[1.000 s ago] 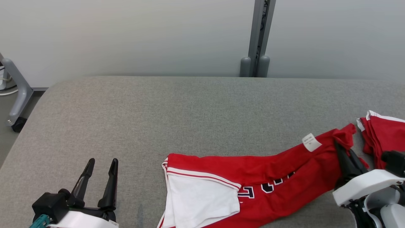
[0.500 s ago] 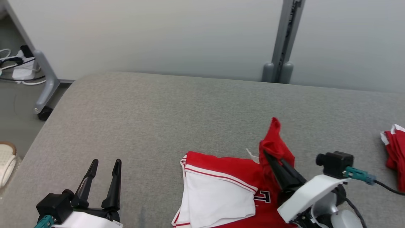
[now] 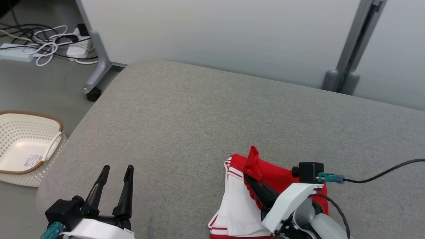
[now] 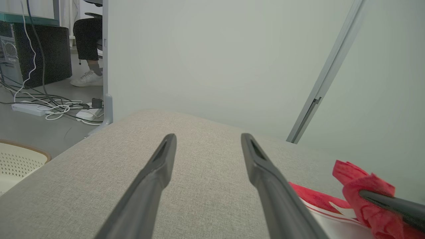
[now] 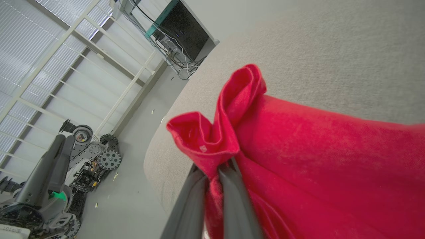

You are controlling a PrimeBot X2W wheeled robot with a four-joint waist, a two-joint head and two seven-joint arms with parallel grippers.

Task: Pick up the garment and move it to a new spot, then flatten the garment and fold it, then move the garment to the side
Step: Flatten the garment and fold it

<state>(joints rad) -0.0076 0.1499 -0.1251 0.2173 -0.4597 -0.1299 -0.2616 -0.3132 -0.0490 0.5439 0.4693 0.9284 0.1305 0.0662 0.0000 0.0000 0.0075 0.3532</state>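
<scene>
The right end effector is clamped tight on a bunched corner of the red garment. In the right wrist view its two fingers are pinched together, with a knot of fabric standing up past the tips. Within the last second that corner has travelled far relative to the rest of the cloth. It was stretched well away from the white-lined end and is now held up right over it, so the garment has gone from a long strip to a compact shape doubled over itself near the front of the grey counter. The head camera has also swung left, bringing a cream basket on the floor into the picture. The left end effector is spread wide and empty over bare counter, well apart from the cloth. The folding looks under way, with the held end going over onto the white-lined end; moving the garment to the side remains
</scene>
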